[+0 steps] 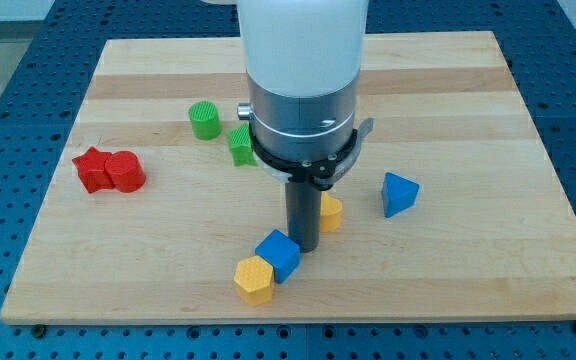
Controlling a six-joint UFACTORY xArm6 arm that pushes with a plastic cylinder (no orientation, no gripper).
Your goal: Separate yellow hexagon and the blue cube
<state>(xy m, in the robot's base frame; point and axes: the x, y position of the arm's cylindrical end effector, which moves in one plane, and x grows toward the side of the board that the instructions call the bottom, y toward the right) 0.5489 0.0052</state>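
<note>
Yellow hexagon (254, 279) lies near the desk's (468, 270) bottom edge, touching the blue cube (279, 254) at its upper right. My tip (303, 247) stands against the cube's right side; the arm carries no gripper. Another yellow block (331, 212) peeks from behind the rod.

Hangs straight down from the view's top: white arm casing (303, 40), metal wrist ring (303, 125), then upright dark rod (303, 210). My tip (304, 247) rests low, directly beneath.
</note>
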